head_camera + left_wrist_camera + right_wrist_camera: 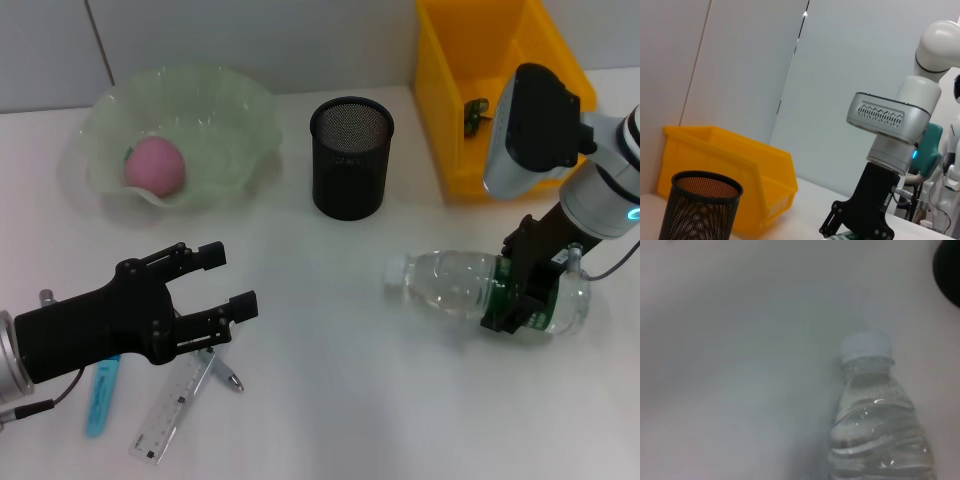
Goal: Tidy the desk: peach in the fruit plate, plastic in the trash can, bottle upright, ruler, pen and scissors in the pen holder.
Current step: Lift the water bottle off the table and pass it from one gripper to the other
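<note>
Clear bottle (455,283) (lying down), between right gripper (522,290) fingers

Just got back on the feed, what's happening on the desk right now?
The right gripper is down on the clear plastic water bottle, which lies on its side, fingers around its labelled end. The left gripper hovers open above the transparent ruler and silver pen. The pink peach already sits in the pale green fruit plate. The black mesh pen holder looks empty.
</note>
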You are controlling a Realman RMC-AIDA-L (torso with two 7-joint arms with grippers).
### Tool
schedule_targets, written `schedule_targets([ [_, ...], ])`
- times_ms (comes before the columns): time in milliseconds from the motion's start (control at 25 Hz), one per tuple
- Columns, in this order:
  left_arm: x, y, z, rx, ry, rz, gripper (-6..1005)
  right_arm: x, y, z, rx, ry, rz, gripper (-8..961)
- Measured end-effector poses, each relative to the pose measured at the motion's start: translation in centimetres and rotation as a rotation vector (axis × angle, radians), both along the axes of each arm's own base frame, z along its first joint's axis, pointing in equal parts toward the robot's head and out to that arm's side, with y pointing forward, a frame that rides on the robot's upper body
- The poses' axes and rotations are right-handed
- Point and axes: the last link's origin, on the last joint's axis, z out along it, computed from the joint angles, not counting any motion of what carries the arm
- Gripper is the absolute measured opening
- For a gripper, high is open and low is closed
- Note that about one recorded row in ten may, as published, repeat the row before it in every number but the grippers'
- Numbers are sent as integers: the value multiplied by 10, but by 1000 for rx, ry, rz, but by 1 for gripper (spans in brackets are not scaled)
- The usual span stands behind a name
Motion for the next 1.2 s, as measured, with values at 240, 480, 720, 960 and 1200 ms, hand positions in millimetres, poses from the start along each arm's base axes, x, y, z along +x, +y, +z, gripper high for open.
schedule_targets([
  [240, 0, 0, 1, 4, -7, 1, 817, -5, -1, 12, 21, 120, 0, 776],
  [480, 0, 2, 9, 45, -56, 26, 817, -12, -5, 35, 92, 412, 63, 775],
  [720, 1, 8, 18, 84, -158, 98, 817, -8, -17, 40, 158, 736, 173, 778],
  [960, 10, 16, 24, 122, -318, 147, 817, -1, -29, 17, 193, 1008, 245, 781],
  [1200, 28, 19, 19, 60, -382, 107, 816, -3, -34, 2, 200, 1125, 266, 783],
])
